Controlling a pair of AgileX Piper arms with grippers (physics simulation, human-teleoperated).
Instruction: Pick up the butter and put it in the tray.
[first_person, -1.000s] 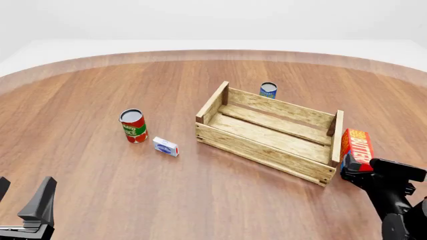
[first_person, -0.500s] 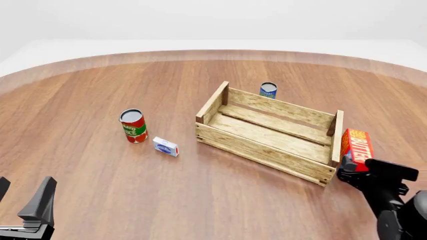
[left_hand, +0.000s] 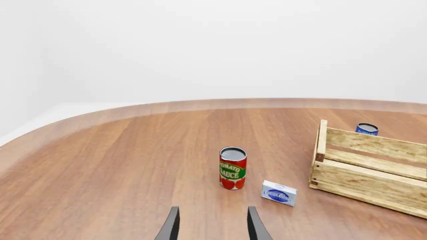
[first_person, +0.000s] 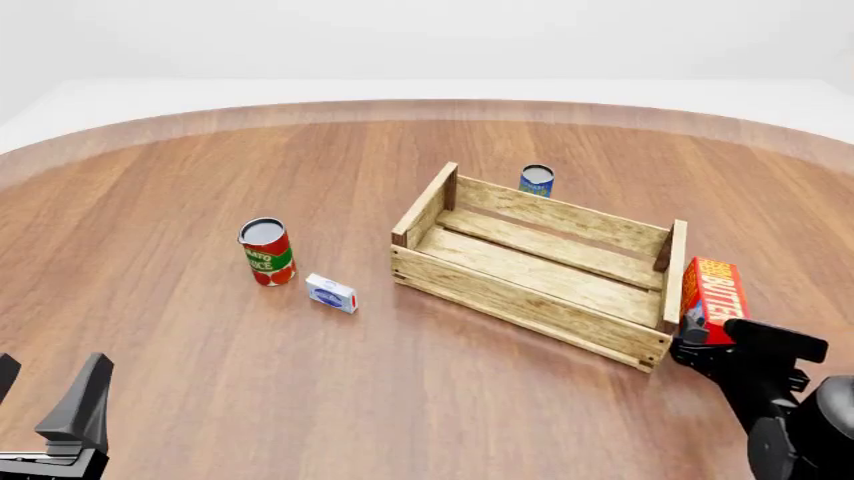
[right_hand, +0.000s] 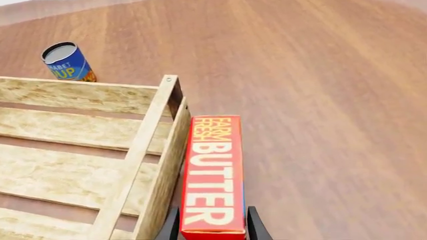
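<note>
tray (right_hand: 80, 150) cropped at frame edge, butter (first_person: 711, 290) base behind right hand (first_person: 727, 345)

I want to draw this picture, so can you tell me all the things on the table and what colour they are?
butter: one, red and orange carton, on the table just outside the tray's right end
tray: one, light wooden crate, middle of the table, nothing in it
tomato sauce can: one, red and green, left of the tray
small box: one, white and blue, beside the can
blue can: one, behind the tray
table: one, brown wood
left gripper: black, open, low at the near left
right gripper: black, fingers either side of the butter's near end
</note>
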